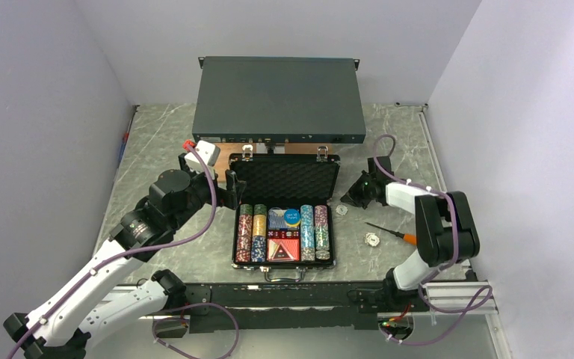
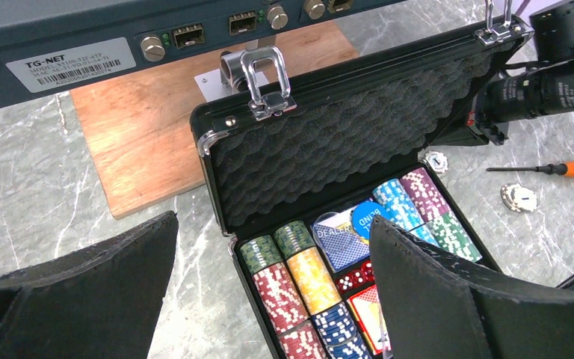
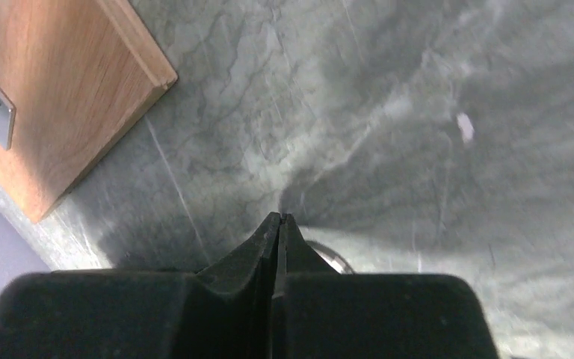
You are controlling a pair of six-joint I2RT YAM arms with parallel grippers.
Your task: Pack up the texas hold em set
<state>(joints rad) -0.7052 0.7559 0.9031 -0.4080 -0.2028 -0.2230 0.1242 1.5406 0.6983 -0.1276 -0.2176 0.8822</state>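
Note:
The texas hold em set [image 1: 285, 236] is a small black case lying open mid-table. Its foam-lined lid [image 1: 288, 179] stands up at the back, and rows of coloured chips, card decks and red dice [image 2: 356, 279] fill the base. My left gripper [image 1: 231, 188] hovers wide open at the lid's left edge; in its wrist view, the left gripper [image 2: 273, 224] frames the chip rows with nothing between its fingers. My right gripper [image 1: 353, 197] is shut, low over the table right of the lid. A white disc [image 1: 341, 210] lies loose beside its tips, the rim [image 3: 334, 259] peeking from under one finger.
A large dark grey rack box [image 1: 279, 99] sits behind the case on a wooden board [image 2: 157, 134]. An orange-handled screwdriver [image 1: 393, 233] and a second white disc [image 1: 372, 239] lie right of the case. White walls close in both sides.

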